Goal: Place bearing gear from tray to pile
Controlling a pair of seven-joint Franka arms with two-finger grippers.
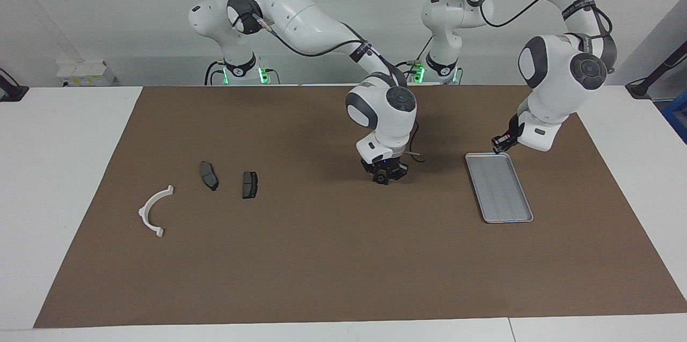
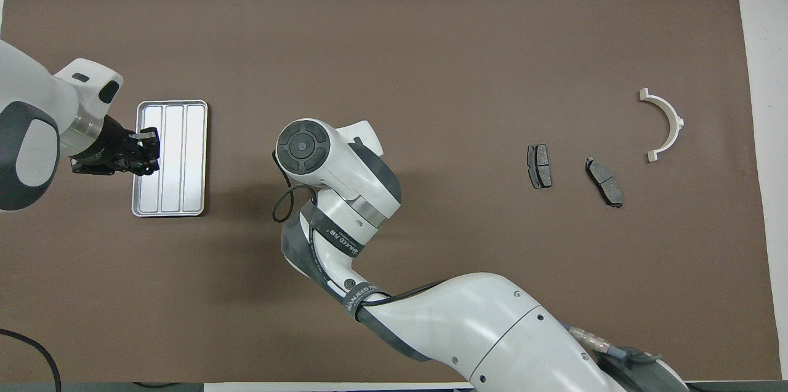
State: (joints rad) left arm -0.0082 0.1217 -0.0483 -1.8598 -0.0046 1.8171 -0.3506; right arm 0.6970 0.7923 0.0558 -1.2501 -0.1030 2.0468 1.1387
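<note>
The bearing gear, a small dark part, lies on the brown mat mid-table, between the tray and the pile. My right gripper stands low over it with its fingertips drawn in around it. In the overhead view the right wrist hides both gripper and gear. The silver tray lies toward the left arm's end and holds nothing. My left gripper hangs shut over the tray's edge, with nothing seen in it. The pile is a white half-ring bracket and two dark brake pads.
The brown mat covers most of the white table. The second brake pad lies beside the first. A loop of cable hangs at the right wrist. A small white box sits by the wall.
</note>
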